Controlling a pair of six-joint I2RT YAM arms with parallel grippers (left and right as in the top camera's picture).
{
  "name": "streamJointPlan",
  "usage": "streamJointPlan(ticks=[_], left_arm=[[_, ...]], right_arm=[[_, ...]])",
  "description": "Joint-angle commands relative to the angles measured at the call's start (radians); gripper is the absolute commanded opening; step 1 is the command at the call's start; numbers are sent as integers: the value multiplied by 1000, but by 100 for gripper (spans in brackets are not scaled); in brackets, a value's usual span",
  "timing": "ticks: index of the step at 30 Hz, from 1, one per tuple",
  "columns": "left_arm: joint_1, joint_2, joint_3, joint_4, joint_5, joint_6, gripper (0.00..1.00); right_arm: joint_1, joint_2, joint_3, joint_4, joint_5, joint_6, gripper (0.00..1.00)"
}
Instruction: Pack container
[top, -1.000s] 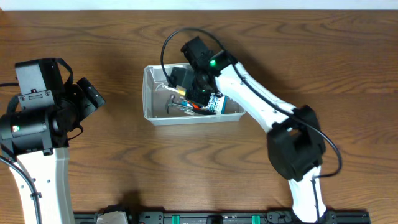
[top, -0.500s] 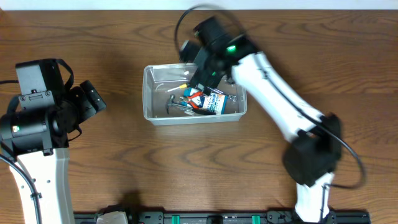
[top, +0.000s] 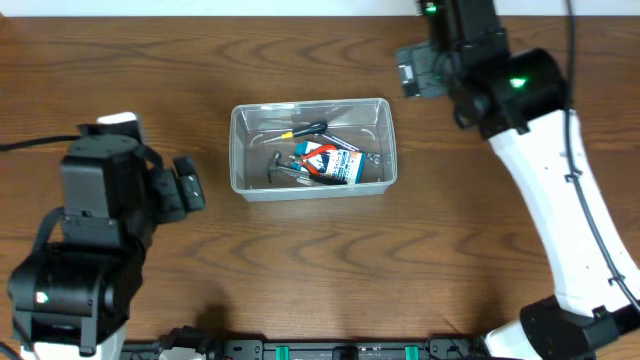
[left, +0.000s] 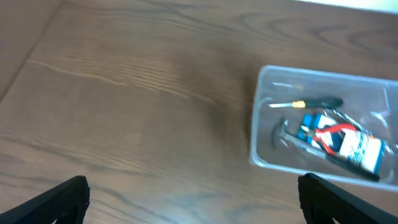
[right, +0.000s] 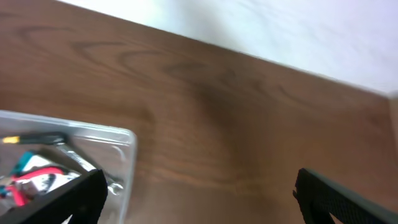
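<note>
Left tool (left: 196, 205): we see its two fingers (left: 62, 198) spread wide at the bottom corners of the left wrist view, with bare wood between them and nothing held. Right tool (right: 205, 202): its fingers (right: 339, 196) likewise stand wide apart and grip nothing, above bare wood to the right of the container.

We note that the brown wood-grain table (top: 300, 270) fills the overhead view. The left arm (top: 90, 250) occupies its near left side. The white right arm (top: 560, 200) runs from the near right edge up to the far right.

We locate the container (top: 236, 150) upright on the table, at the centre and toward the far edge, between the two arms and touched by neither.

Inside it we identify, in order of size:
- a blue-and-white packet (top: 345, 167) by the near wall;
- red-handled pliers (top: 318, 155) touching the packet;
- a black-handled screwdriver (top: 305, 129) with a yellow collar, toward the far wall;
- a grey metal piece (top: 280, 170) at the near left, which we cannot identify.
</note>
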Motion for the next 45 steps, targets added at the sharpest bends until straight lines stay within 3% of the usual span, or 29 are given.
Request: streamJointPlan(ticks=[1, 5, 13, 20, 24, 29, 36, 45], left_arm=[[-54, -22, -31, -14, -29, 21, 100], [-88, -84, -33, -16, -58, 20, 98], [-88, -124, -32, 17, -72, 20, 98], [-88, -135, -32, -43, -79, -26, 98], [-88, -190, -32, -53, -79, -43, 98], [-88, -298, -33, -90, -69, -24, 98], [-88, -456, -33, -195, -41, -25, 98], [-87, -635, -33, -369, -42, -97, 98]], right_arm=[[-87, -58, 0, -42, 0, 73, 99], [-186, -105, -27, -83, -95, 84, 99], [-305, -129, -57, -3, -101, 80, 99], [-397, -172, -58, -98, -98, 70, 99], [-498, -244, -105, -106, -277, 50, 99], [-546, -451, -358, -32, -350, 27, 99], [-439, -833, -727, 3, -371, -66, 99], [-343, -1248, -822, -243, -402, -104, 99]])
